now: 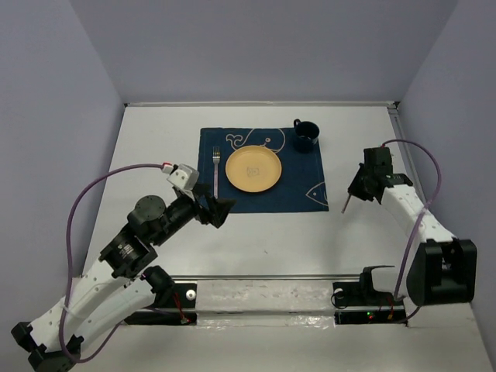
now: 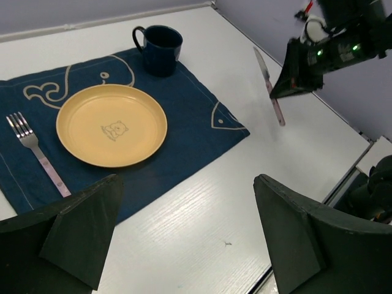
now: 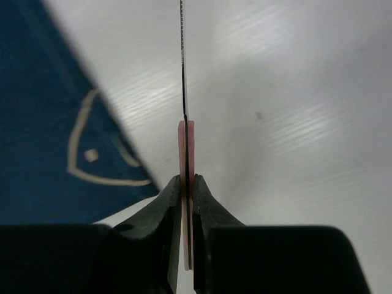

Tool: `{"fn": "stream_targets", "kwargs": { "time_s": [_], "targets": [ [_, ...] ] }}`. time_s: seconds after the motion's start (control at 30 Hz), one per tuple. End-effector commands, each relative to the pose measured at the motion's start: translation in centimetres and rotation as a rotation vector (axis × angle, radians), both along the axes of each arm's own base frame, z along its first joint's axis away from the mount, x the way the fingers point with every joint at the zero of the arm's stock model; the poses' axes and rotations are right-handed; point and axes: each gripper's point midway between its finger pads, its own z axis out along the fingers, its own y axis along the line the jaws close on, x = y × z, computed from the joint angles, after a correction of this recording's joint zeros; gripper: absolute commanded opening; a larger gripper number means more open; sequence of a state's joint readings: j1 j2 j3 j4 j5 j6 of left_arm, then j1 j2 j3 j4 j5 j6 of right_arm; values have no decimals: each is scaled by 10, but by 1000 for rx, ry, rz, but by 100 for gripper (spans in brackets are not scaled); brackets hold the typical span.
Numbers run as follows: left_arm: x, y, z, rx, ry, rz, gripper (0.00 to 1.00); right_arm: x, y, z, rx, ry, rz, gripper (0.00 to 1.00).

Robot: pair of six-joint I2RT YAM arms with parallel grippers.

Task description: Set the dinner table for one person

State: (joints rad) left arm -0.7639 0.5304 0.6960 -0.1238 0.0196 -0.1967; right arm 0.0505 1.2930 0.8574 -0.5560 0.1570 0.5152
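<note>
Top external view first: the big white bench point(image 1: 271, 248) fills the whole floor of the scene, running from the arm bases at the near edge out to the lavender walls point(image 1: 256, 46) at the far side. On its far middle lies a navy placemat point(image 1: 302, 194) with a white whale and a fish outline drawn on it. A yellow plate point(image 1: 253, 170) sits in the centre of the mat, with a small drawing in its middle. A fork point(image 1: 216, 170) lies on the mat just left of the plate, tines pointing far. A dark blue mug point(image 1: 305, 136) stands upright on the mat's far right corner.

Over on the right, the right claw point(image 1: 355, 190) hangs above bare bench, just beyond the mat's right edge. It is clenched on a knife point(image 1: 346, 204). The right wrist view shows it plainly: both fingers pinch the pink handle, and the blade runs edge-on away from the camera. From the left wrist view the knife slants, blade end toward the far side. Whether its lower end touches the bench, I cannot tell.

On the left, the left claw point(image 1: 217, 209) hovers by the mat's near left corner, released, its dark fingers spread wide apart, looking across at plate, fork and mug.
</note>
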Motion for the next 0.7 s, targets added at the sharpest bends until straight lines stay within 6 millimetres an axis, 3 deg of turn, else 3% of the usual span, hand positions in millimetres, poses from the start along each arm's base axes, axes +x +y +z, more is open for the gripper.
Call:
{"fn": "stream_targets", "kwargs": {
  "time_s": [0.0, 0.03, 0.07, 0.3, 0.57, 0.67],
  "targets": [
    [0, -21, 3, -34, 24, -86, 99, 13, 71, 55, 286, -289, 298, 0],
    [2, -22, 1, -29, 31, -83, 99, 17, 71, 59, 284, -313, 302, 0],
    [3, -24, -1, -29, 42, -88, 99, 9, 89, 61, 352, -323, 380, 0],
    [15, -38, -17, -42, 140, -127, 99, 11, 146, 89, 566, -503, 650, 0],
    [44, -13, -17, -7, 108, 4, 99, 25, 182, 69, 649, -436, 757, 0],
    [49, -5, -20, 11, 101, 43, 99, 41, 184, 55, 655, -402, 726, 0]
  ]
}}
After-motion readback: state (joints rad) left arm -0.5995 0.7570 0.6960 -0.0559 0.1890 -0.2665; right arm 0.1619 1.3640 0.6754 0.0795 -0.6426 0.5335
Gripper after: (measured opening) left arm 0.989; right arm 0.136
